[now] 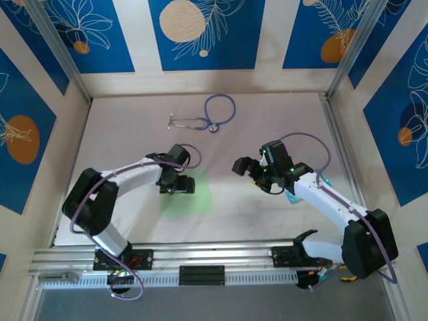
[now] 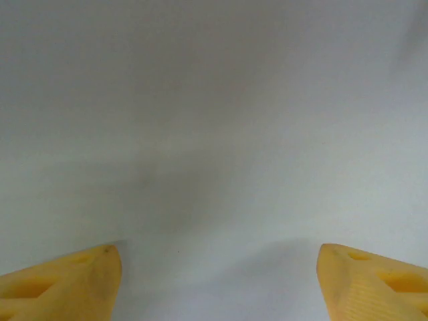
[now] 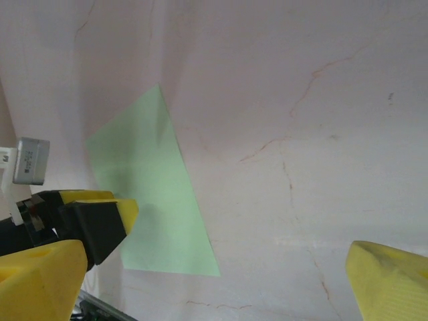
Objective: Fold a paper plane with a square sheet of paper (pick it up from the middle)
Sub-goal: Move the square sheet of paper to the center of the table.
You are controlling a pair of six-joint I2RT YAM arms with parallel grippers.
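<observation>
Two arms reach in over the pale, veined table from the near rail. On the left, the left gripper sits low over the left part of the square sheet of paper. The sheet lies flat on the table a little left of centre, between the two arms and nearer the left one. The left wrist camera shows this gripper with its yellow fingertips spread wide at the bottom corners. Nothing lies between them, so the jaws are released. The surface below them is a pale, blurred grey, and I cannot tell whether it is paper or table.

Farther back, near the middle of the table, a stethoscope lies with its blue tubing looped, well apart from the sheet and from both grippers.

On the right, the right gripper hangs above bare table, just right of the sheet and not touching it. Its own camera shows its yellow fingers far apart and empty, so its jaws are also released. In that view the pale green sheet lies flat to the left, its far corner pointing up the frame. A yellow-and-black fingertip of the left gripper sits at the sheet's left edge.
</observation>
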